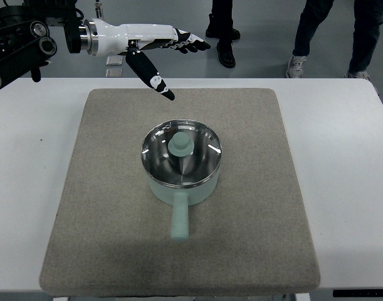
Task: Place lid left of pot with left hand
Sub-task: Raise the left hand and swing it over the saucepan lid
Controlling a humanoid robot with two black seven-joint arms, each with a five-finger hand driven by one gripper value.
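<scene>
The lid (180,155) sits on the pot (182,168), a shiny metal disc with a pale green knob (178,146) at its centre, a little above the middle of the frame. The pot itself is mint green, and its stubby handle (179,218) points straight down toward the bottom edge of the picture. Both rest on a grey-brown mat (84,213) that covers most of a white table (28,157).

Up in the top left corner the left hand (157,47) hangs in the air, well apart from the pot and above the mat's far edge. Its arm comes in from the left edge, black at the joints and white along the forearm. The fingers are stretched out flat toward the right, the thumb (150,75) angles down toward the mat, and the hand has hold of nothing.

Beyond the table, along the top of the frame, stand the legs and shoes of two people (224,31), on a grey floor.
</scene>
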